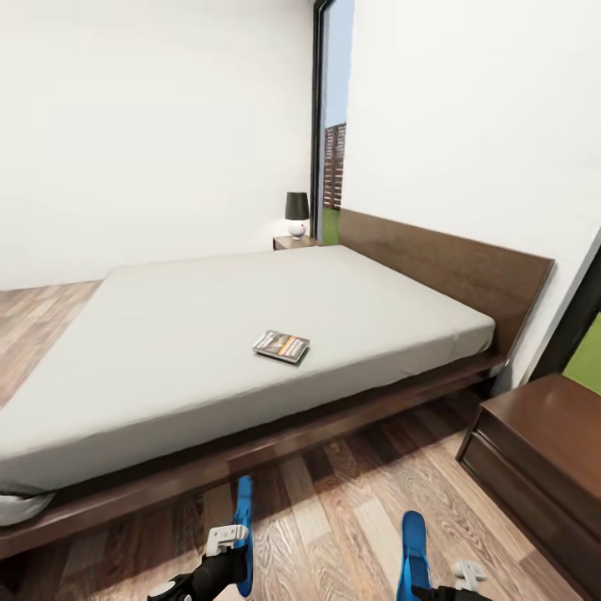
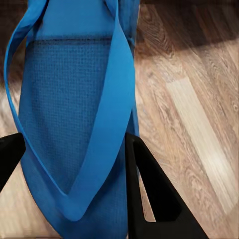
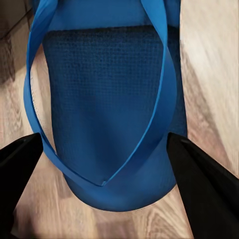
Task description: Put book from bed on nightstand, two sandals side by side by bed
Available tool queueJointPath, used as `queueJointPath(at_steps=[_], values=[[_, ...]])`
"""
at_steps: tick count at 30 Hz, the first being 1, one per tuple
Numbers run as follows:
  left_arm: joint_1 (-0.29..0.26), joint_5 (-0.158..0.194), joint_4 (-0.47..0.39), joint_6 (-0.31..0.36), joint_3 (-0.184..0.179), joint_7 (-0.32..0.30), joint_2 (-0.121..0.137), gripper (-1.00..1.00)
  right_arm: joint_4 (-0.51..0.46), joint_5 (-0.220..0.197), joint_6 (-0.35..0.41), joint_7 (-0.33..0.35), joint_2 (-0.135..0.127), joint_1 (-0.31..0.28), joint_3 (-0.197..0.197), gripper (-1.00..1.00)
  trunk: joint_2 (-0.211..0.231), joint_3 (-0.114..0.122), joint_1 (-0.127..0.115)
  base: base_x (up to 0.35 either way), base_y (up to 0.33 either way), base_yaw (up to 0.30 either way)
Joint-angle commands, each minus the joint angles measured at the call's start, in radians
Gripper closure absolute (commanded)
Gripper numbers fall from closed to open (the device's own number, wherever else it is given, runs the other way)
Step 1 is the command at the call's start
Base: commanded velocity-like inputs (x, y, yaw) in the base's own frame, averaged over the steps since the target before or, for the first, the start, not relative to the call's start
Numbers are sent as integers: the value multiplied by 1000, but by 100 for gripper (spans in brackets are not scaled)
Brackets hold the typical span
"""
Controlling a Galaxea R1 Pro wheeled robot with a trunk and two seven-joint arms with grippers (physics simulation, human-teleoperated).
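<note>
Above the plank floor (image 1: 351,501), each gripper (image 2: 69,164) (image 3: 102,159) clamps a frame-cropped sandal (image 2: 69,99) (image 3: 109,99).

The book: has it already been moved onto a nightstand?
No, the book lies on the grey mattress of the bed, apart from the near nightstand.

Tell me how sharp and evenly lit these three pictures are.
Head view: soft, wide-angle bend, grey mattress bed evenly lit, thin paperback book casting a faint shadow, dark shade under the frame. Left wrist view: bright-blue flat sandal crisp, floor grain blurred. Right wrist view: second blue sandal darker, floor washed out.
</note>
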Motion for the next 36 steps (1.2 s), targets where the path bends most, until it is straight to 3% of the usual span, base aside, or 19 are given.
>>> queueJointPath(at_steps=[1,36], values=[[-1,7,1,-1,-5,1,0,100,0,-5,3,4,0,0,1,100,0,-1,0,0,0,284],[-1,7,1,-1,-5,1,0,100,0,-5,3,4,0,0,1,100,0,-1,0,0,0,266]])
